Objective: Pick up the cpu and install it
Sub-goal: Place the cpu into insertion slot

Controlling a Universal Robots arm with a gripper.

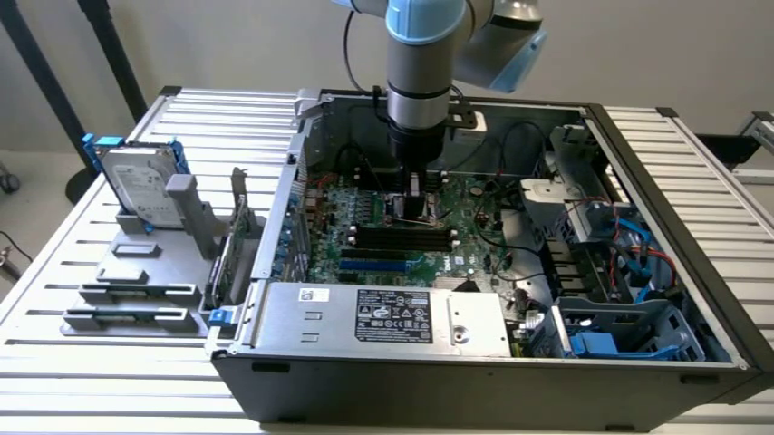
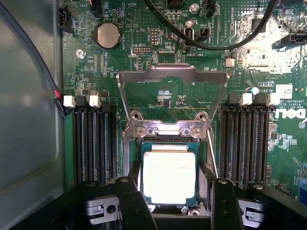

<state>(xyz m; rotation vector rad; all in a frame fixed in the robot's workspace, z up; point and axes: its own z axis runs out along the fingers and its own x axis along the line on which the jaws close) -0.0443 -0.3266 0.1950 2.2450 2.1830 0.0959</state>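
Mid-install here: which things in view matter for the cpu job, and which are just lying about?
Job: cpu, flat between the fingers of the gripper; opened socket frame.
Lying about: hard drive; power supply; coin battery; memory slots.

An open computer case lies on a slatted table. Inside it is a green motherboard, with a grey power supply at the near side. At the exterior view's left, a hard drive stands upright on a grey rack.
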